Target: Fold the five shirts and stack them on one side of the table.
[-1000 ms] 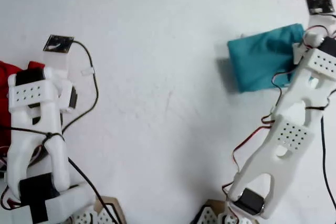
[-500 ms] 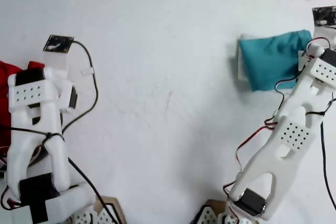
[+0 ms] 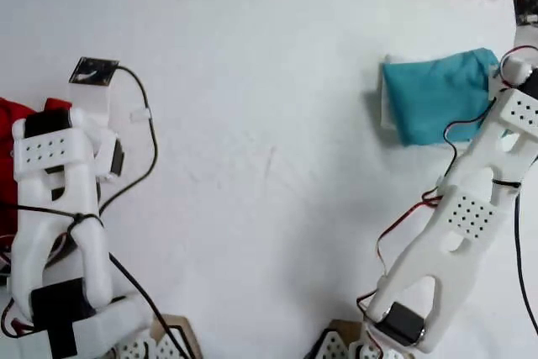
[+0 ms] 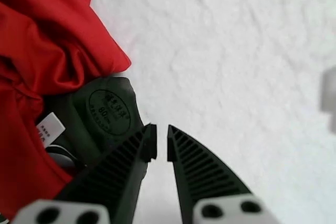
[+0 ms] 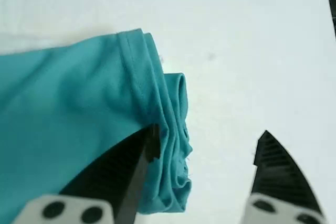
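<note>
Teal shirt lies folded upper right by the wide-open right gripper; red shirt lies crumpled at left beside the nearly closed, empty left gripper.

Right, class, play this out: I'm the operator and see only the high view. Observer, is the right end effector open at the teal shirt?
Observer: Yes, open. The right end effector has one finger over the teal shirt's bunched edge and the other over bare table.
Operator: And the left one, is it holding the red shirt?
Observer: No. The left end effector is shut on nothing, beside the red shirt.
Operator: Is anything under that red shirt?
Observer: A dark item with a white tag lies partly under it.
</note>
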